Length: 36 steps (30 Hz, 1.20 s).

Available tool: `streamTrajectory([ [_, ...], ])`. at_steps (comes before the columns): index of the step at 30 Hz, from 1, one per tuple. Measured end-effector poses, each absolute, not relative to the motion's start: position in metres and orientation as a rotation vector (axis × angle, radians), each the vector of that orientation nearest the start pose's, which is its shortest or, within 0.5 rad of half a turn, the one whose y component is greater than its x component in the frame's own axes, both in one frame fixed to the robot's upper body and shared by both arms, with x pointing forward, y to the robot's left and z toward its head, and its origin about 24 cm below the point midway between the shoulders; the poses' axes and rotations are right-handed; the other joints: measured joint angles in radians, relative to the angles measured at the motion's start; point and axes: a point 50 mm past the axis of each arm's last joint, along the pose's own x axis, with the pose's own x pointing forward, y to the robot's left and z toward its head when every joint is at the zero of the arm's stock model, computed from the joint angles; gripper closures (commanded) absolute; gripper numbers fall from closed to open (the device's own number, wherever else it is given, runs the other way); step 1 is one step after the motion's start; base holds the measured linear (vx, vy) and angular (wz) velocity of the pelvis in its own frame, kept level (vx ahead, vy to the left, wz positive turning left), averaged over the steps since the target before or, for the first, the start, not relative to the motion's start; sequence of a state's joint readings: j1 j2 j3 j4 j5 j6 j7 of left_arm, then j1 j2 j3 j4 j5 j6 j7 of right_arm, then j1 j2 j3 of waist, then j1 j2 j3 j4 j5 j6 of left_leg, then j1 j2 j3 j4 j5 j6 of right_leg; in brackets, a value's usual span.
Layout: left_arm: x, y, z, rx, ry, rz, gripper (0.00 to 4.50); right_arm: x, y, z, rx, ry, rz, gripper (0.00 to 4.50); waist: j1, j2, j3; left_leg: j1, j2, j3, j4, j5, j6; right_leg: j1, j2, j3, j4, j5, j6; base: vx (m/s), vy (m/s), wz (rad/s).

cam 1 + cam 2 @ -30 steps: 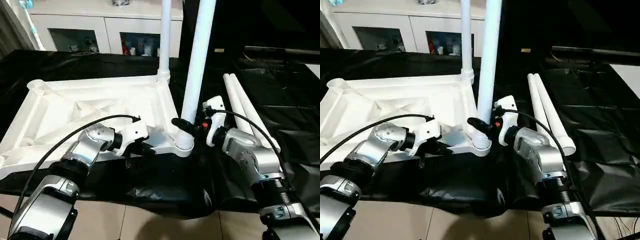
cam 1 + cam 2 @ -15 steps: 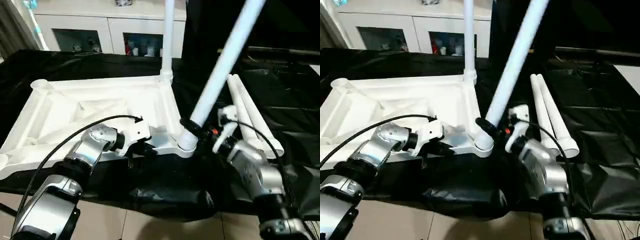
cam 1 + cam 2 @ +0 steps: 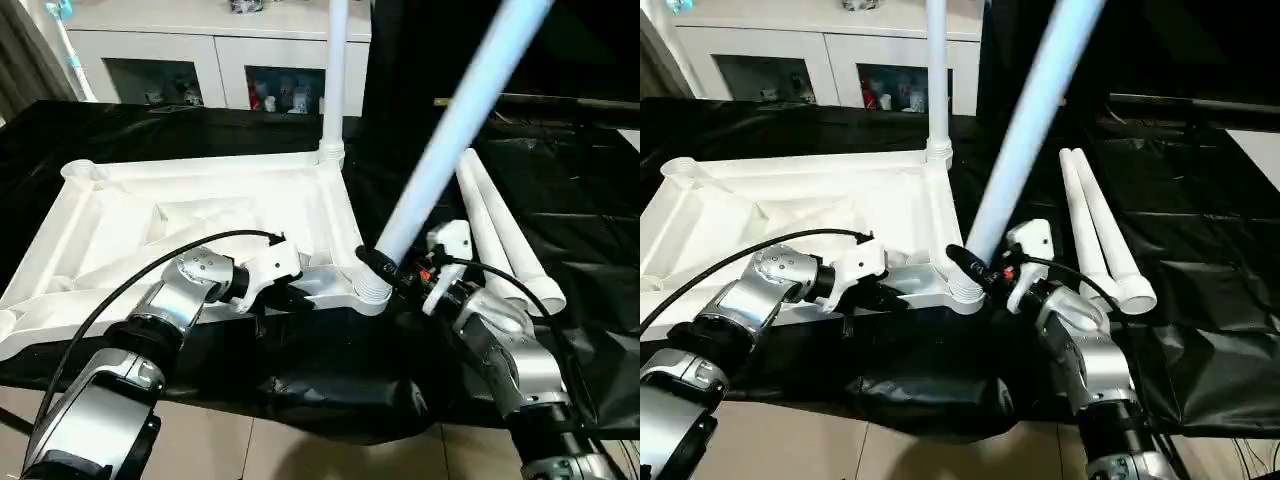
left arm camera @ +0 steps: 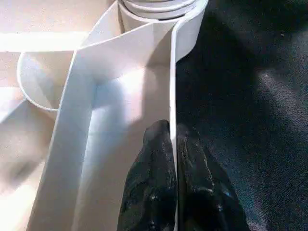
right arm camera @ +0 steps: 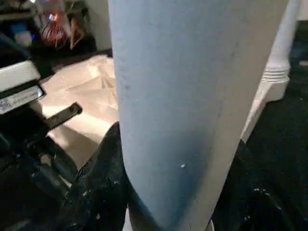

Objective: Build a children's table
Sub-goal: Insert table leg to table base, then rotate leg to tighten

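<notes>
The right pincer point(image 3: 385, 268) grasps the long white tapered tube leg point(image 3: 455, 128) just above the round corner socket point(image 3: 368, 291); its long axis tilts up and away rightward. The left pincer point(image 4: 174, 144) pinches the white ribbed plastic tabletop's point(image 3: 190, 215) near rim beside it. No legible writing.

Black plastic sheet point(image 3: 560, 190) — crinkled; white glass-door cabinet point(image 3: 200, 60) behind.

No readable text; small label on white housing point(image 5: 17, 94) in right wrist view illegible
</notes>
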<state>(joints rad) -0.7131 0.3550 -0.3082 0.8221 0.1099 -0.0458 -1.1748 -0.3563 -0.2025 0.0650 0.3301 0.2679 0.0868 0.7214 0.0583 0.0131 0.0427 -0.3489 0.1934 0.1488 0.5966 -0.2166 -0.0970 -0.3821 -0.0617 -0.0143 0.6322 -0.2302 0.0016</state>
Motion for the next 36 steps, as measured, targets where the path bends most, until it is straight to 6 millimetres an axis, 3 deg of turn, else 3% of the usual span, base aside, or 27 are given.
streamTrajectory([
  [7, 0.3341, 0.14, 0.05, 0.531, 0.477, -1.294, 4.5, 0.3144, -0.1213, 0.0637, -0.015, 0.116, 0.871, 2.66, -0.005, -0.003, -0.001, 0.0, 0.0, 0.001, 0.0, 0.0, 0.001, 0.0, 0.0, 0.0, -0.001, 0.002, -0.001, 0.0, 0.0, 0.0],
  [28, 0.3337, 0.1363, 0.0488, 0.527, 0.475, -1.301, 4.5, 0.3147, -0.1289, 0.0618, -0.023, 0.135, 0.912, 2.66, -0.005, 0.0, -0.004, 0.0, 0.0, 0.002, -0.001, 0.0, 0.001, 0.001, 0.0, 0.001, -0.004, 0.002, -0.001, 0.0, 0.0, 0.0],
  [36, 0.3329, 0.1378, 0.0484, 0.525, 0.482, -1.298, 4.5, 0.3156, -0.1281, 0.061, -0.021, 0.138, 0.922, 2.66, -0.009, -0.005, -0.007, 0.001, 0.0, 0.002, -0.004, 0.0, 0.001, 0.001, 0.0, 0.001, -0.006, 0.002, -0.001, 0.0, 0.0, 0.0],
])
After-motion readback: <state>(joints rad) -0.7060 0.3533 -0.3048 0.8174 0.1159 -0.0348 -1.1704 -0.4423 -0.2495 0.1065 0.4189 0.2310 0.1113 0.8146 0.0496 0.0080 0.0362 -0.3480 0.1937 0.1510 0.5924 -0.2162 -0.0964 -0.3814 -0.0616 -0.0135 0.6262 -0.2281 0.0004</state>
